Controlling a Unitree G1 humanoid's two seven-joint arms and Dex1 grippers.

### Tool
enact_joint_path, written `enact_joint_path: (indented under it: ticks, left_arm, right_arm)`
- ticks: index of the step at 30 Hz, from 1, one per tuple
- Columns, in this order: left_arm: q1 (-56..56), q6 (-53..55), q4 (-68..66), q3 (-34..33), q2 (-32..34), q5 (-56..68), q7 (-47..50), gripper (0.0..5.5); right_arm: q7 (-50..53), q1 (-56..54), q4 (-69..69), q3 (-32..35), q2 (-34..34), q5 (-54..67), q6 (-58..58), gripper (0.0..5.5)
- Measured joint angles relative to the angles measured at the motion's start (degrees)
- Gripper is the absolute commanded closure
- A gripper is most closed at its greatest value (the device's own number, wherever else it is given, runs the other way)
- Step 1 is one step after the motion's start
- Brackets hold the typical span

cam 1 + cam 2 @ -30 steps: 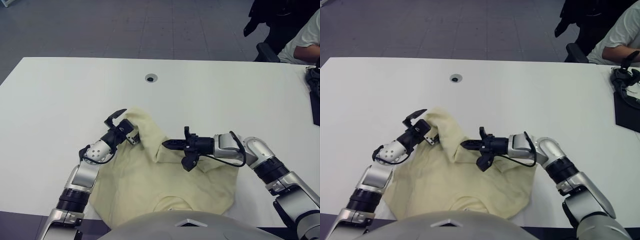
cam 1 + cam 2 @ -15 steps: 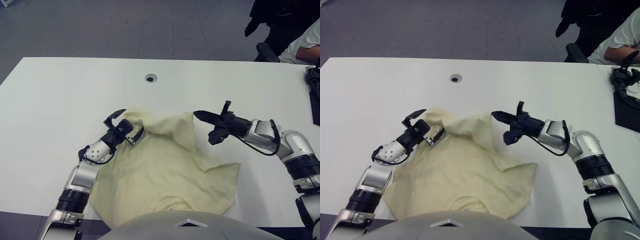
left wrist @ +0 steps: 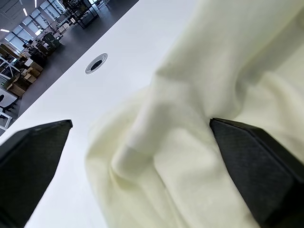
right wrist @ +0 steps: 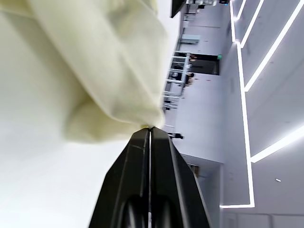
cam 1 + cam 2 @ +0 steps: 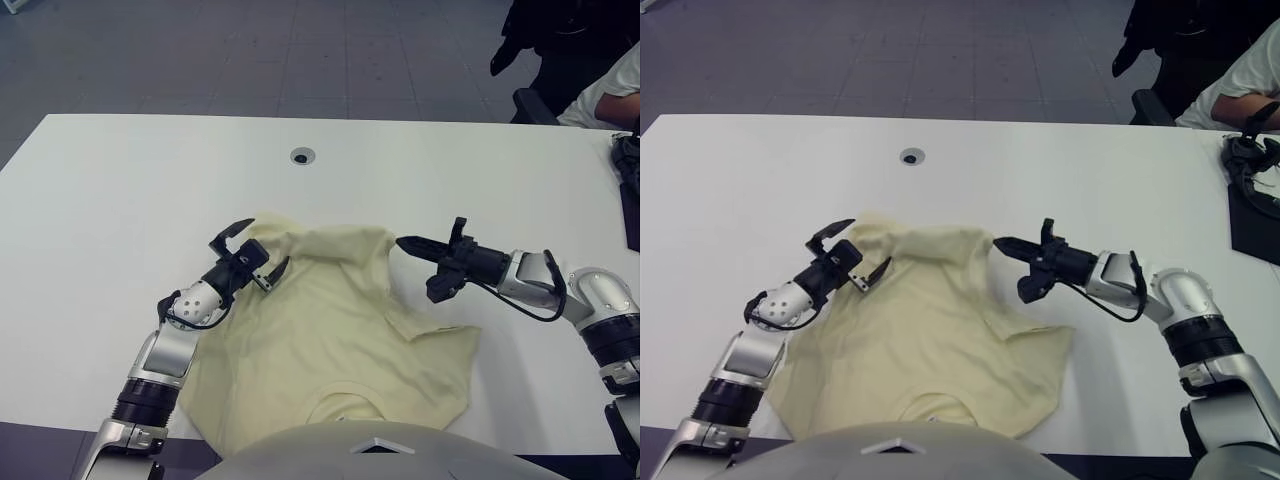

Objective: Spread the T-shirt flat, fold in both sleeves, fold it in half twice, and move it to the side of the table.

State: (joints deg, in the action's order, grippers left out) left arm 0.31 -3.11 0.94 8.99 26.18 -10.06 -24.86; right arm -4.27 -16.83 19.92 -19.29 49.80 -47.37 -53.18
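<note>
A pale yellow T-shirt (image 5: 330, 340) lies rumpled on the white table (image 5: 120, 180) near its front edge, collar toward me. My left gripper (image 5: 268, 241) is open at the shirt's far left corner. Its two black fingers (image 3: 33, 156) stand wide apart with a fold of cloth (image 3: 156, 118) between them. My right gripper (image 5: 400, 241) is at the shirt's far right corner, low over the table. Its fingers (image 4: 149, 161) are pressed together, and the shirt's edge (image 4: 114, 95) runs into their tip.
A round cable hole (image 5: 302, 155) sits in the table behind the shirt. Dark gear (image 5: 630, 190) lies at the table's right edge. White tabletop stretches to the left and behind the shirt.
My right gripper has swung from over the shirt's middle out to the right, drawing the folded-over cloth open, and risen a little. The left arm has kept still.
</note>
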Motion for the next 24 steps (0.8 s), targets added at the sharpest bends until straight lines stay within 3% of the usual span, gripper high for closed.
enact_joint_path:
  ticks: [3, 6, 17, 24]
  left_arm:
    - [0.0, -0.1, 0.5, 0.4, 1.2, 0.0, -1.4, 0.10]
    - [0.0, -0.2, 1.7, 0.6, 3.7, -0.3, -3.9, 0.10]
    - [-1.9, 0.8, 2.4, -1.2, 6.0, 0.2, -5.3, 0.10]
    - [-9.0, 2.1, 3.4, -5.4, 6.0, 2.4, -4.2, 0.10]
  right_arm:
    - [-11.7, 3.4, 1.3, -2.1, 0.2, 11.4, 3.3, 5.48]
    - [-20.9, 4.4, 0.4, -2.4, 0.7, 19.4, 7.7, 5.03]
    - [-28.4, 3.9, -4.3, 1.4, 0.5, 27.5, 14.2, 3.11]
    - [-22.8, -4.4, -2.9, 4.6, -4.0, 23.7, 16.2, 1.95]
